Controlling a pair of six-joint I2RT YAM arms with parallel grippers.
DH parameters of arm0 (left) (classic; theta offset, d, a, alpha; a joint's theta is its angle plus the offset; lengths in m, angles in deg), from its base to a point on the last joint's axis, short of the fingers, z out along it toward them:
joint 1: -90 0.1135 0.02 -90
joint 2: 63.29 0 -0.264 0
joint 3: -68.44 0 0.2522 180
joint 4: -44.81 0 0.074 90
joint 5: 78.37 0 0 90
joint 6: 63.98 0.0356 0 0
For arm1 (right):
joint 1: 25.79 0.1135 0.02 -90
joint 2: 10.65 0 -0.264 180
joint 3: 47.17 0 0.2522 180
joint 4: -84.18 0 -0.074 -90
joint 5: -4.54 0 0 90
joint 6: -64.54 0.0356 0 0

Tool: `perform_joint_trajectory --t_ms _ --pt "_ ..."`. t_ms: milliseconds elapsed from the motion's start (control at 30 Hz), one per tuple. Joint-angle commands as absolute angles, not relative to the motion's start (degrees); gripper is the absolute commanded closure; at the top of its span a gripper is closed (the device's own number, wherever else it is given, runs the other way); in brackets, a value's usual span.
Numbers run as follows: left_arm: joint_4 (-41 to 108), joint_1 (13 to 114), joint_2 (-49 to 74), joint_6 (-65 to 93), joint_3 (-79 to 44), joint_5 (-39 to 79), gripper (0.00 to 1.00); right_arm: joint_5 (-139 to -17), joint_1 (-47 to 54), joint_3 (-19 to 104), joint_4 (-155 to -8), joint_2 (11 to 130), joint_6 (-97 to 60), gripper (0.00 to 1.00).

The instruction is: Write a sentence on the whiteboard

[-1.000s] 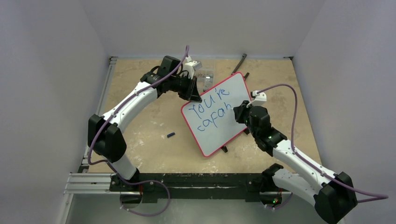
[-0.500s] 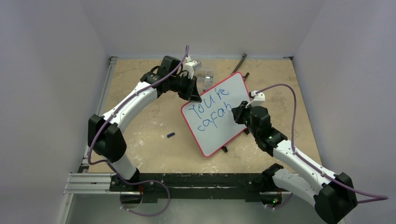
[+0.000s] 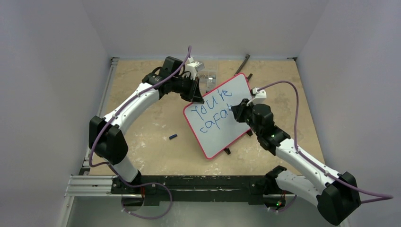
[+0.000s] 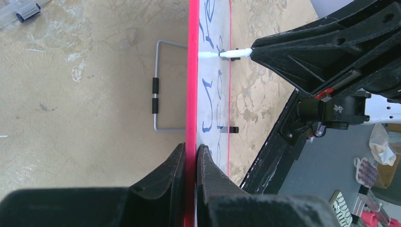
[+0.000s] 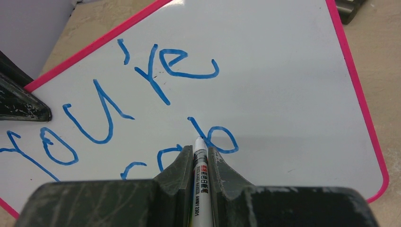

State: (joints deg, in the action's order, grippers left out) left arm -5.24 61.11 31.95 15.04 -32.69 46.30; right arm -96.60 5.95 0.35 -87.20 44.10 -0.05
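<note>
Pale walls closed in a mottled tan bench, and on it, right of centre, the whiteboard stood turned at an angle, its red frame raised off the surface on a wire stand. Blue handwriting, the sentence, ran in slanted lines over the board's left half: "You're" on top, and under it a second line that read about "capab". At the board's far-left edge the left tool was pressed tight onto the red frame, one finger on each face. Over the middle of the board, the right tool pinched a white marker between its fingers, and the tip met the white surface beside the stem of the last letter. Well apart from the board, a small dark cap lay on the bench to its left.
</note>
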Motion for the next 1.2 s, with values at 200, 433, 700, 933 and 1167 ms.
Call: perform_joint_trajectory --t_ms 200,433,700,933,1167 --pt "-3.16 61.63 30.59 17.59 -33.02 41.77 1.00 -97.44 5.96 3.53 -84.61 37.51 0.01 1.00" --pt "-3.23 61.62 30.41 17.69 -32.95 41.84 1.00 -104.21 6.01 6.01 -84.34 40.93 -2.17 1.00" --pt "-3.28 61.66 30.43 17.80 -32.95 41.95 1.00 -106.52 5.77 8.37 -86.66 45.75 -3.48 1.00" --pt "-3.28 61.61 30.55 17.85 -33.02 42.03 1.00 -106.76 5.49 10.56 -87.70 48.28 -4.12 1.00" --pt "-3.27 61.62 30.57 17.85 -32.94 42.04 1.00 -106.89 5.11 10.25 -88.36 49.89 -4.16 1.00"
